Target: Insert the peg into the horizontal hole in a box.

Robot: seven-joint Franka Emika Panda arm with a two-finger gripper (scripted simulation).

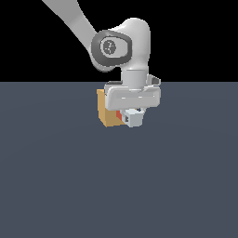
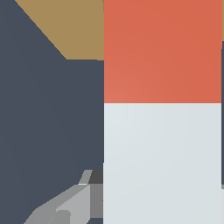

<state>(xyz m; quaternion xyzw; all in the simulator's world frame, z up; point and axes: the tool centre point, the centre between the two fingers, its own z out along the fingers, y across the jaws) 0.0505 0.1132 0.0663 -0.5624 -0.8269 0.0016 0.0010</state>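
Note:
In the exterior view the tan-orange box (image 1: pixel 107 116) rests on the dark floor, partly behind the hand. My gripper (image 1: pixel 132 114) hangs just at its right side, shut on the peg (image 1: pixel 134 120), which is lifted off the floor. The peg's pale end faces the camera and a sliver of its red-orange part shows against the box. In the wrist view the peg (image 2: pixel 162 162) fills the right half of the frame, its red-orange end toward a corner of the box (image 2: pixel 70 26). One grey finger (image 2: pixel 65 208) shows beside the peg. The hole is hidden in both views.
A flat dark grey-blue floor (image 1: pixel 119 186) spreads around the box on all sides, with a black background above it. The arm's white links (image 1: pixel 125 42) rise over the box.

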